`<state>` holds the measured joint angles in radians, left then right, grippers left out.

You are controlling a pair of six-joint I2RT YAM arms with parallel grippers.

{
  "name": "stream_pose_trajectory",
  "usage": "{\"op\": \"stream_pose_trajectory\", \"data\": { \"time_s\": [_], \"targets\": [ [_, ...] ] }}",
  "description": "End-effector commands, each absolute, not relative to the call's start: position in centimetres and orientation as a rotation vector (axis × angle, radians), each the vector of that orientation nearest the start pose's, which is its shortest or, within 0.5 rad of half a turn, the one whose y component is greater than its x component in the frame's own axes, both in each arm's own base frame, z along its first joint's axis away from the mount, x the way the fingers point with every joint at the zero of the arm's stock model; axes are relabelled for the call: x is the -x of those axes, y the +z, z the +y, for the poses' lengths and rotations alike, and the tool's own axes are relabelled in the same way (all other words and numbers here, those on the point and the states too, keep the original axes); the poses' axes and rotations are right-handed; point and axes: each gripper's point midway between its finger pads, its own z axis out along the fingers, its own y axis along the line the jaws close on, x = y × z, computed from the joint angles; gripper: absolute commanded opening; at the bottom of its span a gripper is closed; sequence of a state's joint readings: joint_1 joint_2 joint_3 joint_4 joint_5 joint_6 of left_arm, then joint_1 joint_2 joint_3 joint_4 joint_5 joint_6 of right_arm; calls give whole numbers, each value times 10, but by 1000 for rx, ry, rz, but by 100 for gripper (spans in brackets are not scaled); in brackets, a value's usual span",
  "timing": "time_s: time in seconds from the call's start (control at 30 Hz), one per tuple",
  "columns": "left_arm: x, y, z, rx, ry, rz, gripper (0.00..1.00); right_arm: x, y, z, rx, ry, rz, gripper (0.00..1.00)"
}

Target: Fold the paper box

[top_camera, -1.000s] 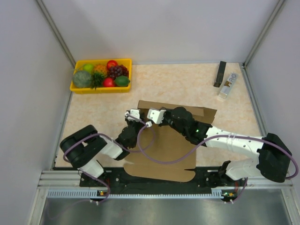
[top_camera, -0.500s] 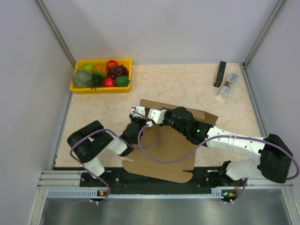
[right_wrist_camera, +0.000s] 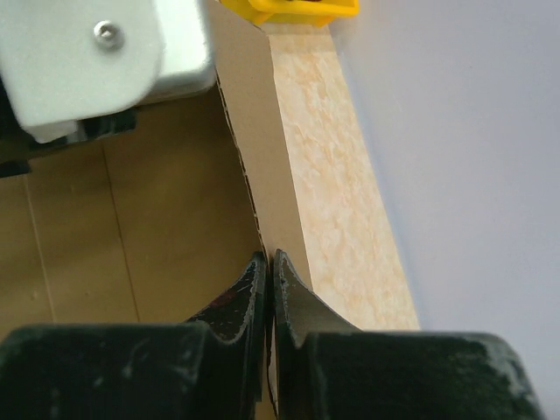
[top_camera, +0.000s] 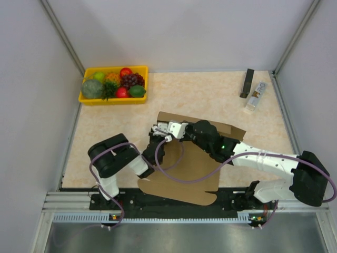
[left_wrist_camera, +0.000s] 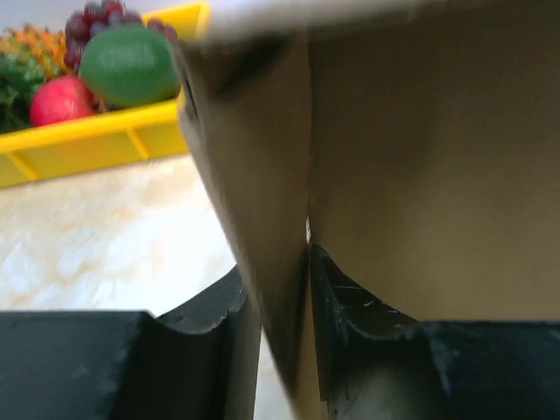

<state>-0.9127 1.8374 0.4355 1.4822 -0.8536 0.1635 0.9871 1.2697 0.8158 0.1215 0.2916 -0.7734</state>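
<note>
Compared with a second ago, the left arm (top_camera: 113, 158) is sitting with its elbow drawn in closer to the paper box (top_camera: 195, 168). The box's far-left corner is also standing a touch further right.

The speckled beige bench (top_camera: 210, 95) is carrying the paper box. It is lying as a partly folded sheet of brown corrugated cardboard, its base panel flat and its far wall standing up. The right arm (top_camera: 263, 158) is reaching across the box from its right side, and the left arm is curling in from its left side. Both wrists are meeting at the box's far-left corner.

The left tool (left_wrist_camera: 278, 271) is partly open at the box there. Its dark fingers (left_wrist_camera: 214, 328) are sitting on either side of an upright cardboard panel. The right tool (right_wrist_camera: 267, 262) is pinching shut on the thin edge of the box's raised wall, just beside the left wrist.

Close to the box, to its far left, the yellow tray (top_camera: 113, 100) is holding fruit. Among the fruit are a green lime (left_wrist_camera: 129, 66), a red apple (left_wrist_camera: 59, 98) and dark grapes (left_wrist_camera: 105, 17). Far right of the box, a black bar (top_camera: 247, 83) and a small pale carton (top_camera: 256, 96) are lying near each other.
</note>
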Motion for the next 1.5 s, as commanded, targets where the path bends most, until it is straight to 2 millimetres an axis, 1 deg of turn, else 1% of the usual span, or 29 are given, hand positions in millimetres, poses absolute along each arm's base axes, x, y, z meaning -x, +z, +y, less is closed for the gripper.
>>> {"op": "stream_pose_trajectory", "data": {
  "time_s": [0.0,0.03,0.07,0.13,0.2,0.23,0.4,0.5,0.53,0.6,0.67,0.7,0.77,0.8,0.83,0.9,0.93,0.97,1.07,1.13,1.17,1.2,1.27,1.3,1.33,1.37,1.4,1.43,1.47],
  "targets": [
    [-322,132,-208,-60,-113,1439,39,-271,226,307,1287,-5,1312,0],
    [-318,128,-207,-60,-149,1454,45,-272,225,307,1288,-5,1314,0],
    [-316,134,-210,-66,-188,1450,46,-272,224,306,1289,-7,1314,0],
    [-312,126,-205,-74,-198,1488,47,-272,224,305,1289,-13,1317,0],
    [-306,128,-199,-78,-214,1478,47,-273,223,305,1290,-11,1318,0],
    [-306,131,-196,-38,-248,1472,47,-272,223,305,1289,-6,1317,0],
    [-300,135,-202,-55,-332,1468,47,-272,222,306,1293,1,1318,0],
    [-303,139,-209,-66,-344,1467,47,-273,222,307,1293,1,1318,0],
    [-305,136,-209,-75,-325,1476,46,-273,222,307,1290,1,1319,0],
    [-310,140,-209,-69,-308,1462,45,-273,221,309,1292,9,1320,0],
    [-314,135,-210,-90,-264,1476,44,-272,222,309,1291,14,1320,0],
    [-319,138,-212,-81,-255,1472,43,-273,223,310,1290,16,1318,0],
    [-324,131,-209,-73,-200,1494,37,-272,223,311,1286,24,1319,0],
    [-328,134,-210,-56,-192,1489,34,-272,223,311,1285,25,1321,0],
    [-329,129,-209,-50,-177,1496,26,-272,223,311,1286,29,1320,0],
    [-332,132,-207,-52,-146,1476,20,-271,223,312,1287,32,1317,0],
    [-332,128,-208,-58,-142,1482,15,-271,219,312,1299,24,1317,0],
    [-333,128,-208,-59,-141,1480,12,-270,219,314,1302,18,1310,0],
    [-332,126,-209,-56,-157,1465,10,-268,208,314,1342,-20,1309,0],
    [-327,123,-209,-55,-196,1468,14,-268,205,314,1350,-40,1311,0],
    [-324,123,-208,-60,-206,1467,25,-268,201,314,1355,-44,1319,0],
    [-317,118,-210,-51,-272,1485,33,-268,201,314,1353,-42,1321,0],
    [-309,124,-207,-36,-328,1479,43,-268,202,314,1346,-38,1321,0],
    [-300,117,-203,-39,-352,1504,56,-268,202,315,1347,-36,1321,0],
    [-294,127,-207,-50,-407,1487,62,-269,202,315,1345,-38,1321,0],
    [-289,117,-207,-83,-414,1531,67,-270,201,315,1345,-43,1323,0],
    [-282,111,-207,-88,-446,1563,69,-271,198,315,1349,-48,1328,0],
    [-274,126,-213,-109,-524,1540,70,-272,199,315,1345,-51,1328,0],
    [-267,109,-213,-153,-516,1613,70,-273,198,314,1346,-53,1331,0]
  ]
}}
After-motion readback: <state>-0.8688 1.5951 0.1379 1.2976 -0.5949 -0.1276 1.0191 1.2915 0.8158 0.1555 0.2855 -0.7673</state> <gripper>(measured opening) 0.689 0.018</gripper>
